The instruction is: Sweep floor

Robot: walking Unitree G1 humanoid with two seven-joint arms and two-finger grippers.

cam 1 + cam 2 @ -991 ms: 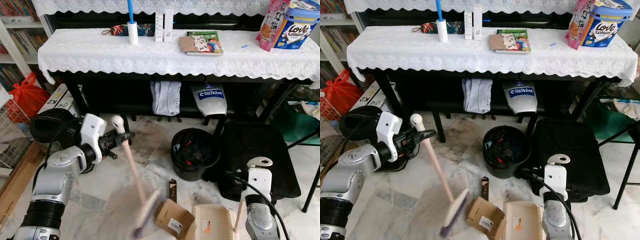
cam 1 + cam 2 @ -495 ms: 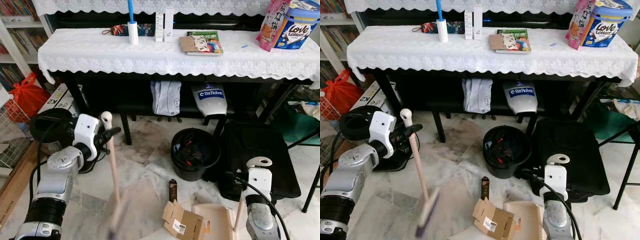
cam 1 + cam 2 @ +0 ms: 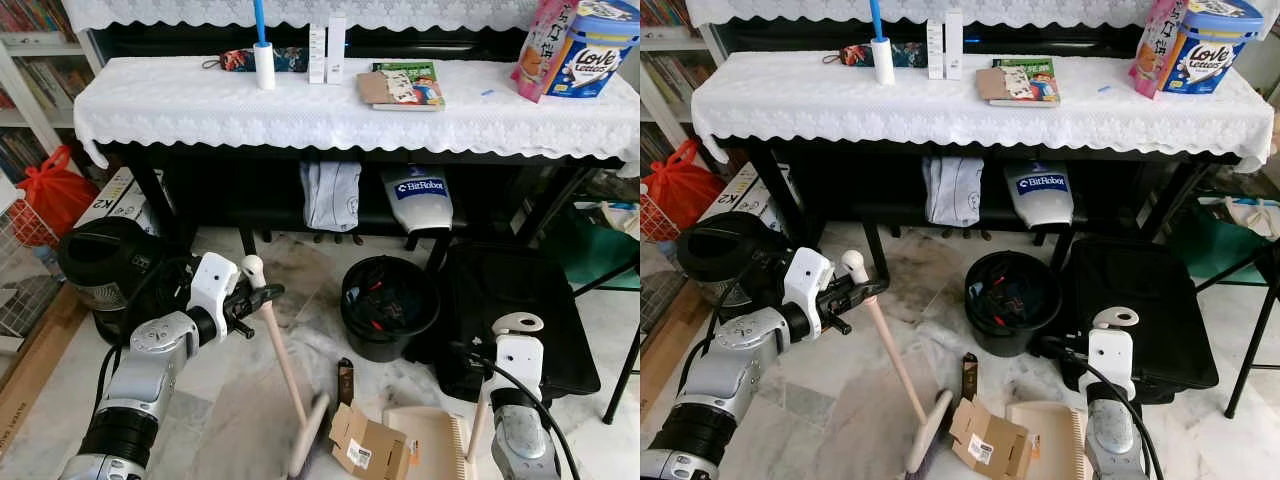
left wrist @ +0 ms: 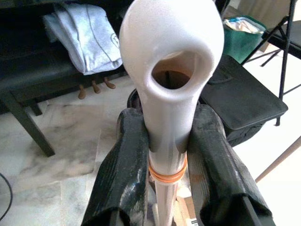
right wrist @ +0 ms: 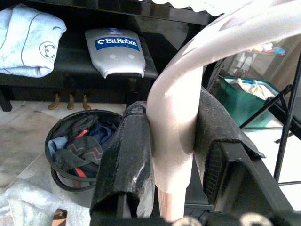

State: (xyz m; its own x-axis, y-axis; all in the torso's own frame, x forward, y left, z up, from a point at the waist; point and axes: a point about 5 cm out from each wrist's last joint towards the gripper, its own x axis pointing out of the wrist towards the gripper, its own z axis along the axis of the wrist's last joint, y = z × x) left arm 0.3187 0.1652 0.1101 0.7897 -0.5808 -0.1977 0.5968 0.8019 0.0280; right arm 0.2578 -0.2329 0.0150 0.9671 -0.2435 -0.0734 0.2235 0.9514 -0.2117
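Observation:
My left gripper (image 3: 252, 293) is shut on the top of a broom's cream handle (image 4: 170, 84), low at the left. The handle slants down to the broom head (image 3: 306, 450), which rests on the floor against a small cardboard box (image 3: 366, 452). A cream dustpan (image 3: 425, 445) lies on the floor just right of the box. My right gripper (image 5: 173, 141) is shut on the dustpan's long cream handle (image 3: 479, 424), whose looped end (image 3: 518, 323) sticks up above the wrist. A small dark wrapper (image 3: 345, 379) lies on the marble floor behind the box.
A black bin (image 3: 390, 305) full of clothes stands behind the box, a black bag (image 3: 515, 300) to its right. A lace-covered table (image 3: 300, 115) spans the back. A black round appliance (image 3: 105, 265) and cables sit at left, a chair leg (image 3: 622, 372) at right.
My left gripper swung the broom left, then back right. The broom head now rests against the cardboard box, which slid a little right toward the dustpan. The right arm has held still.

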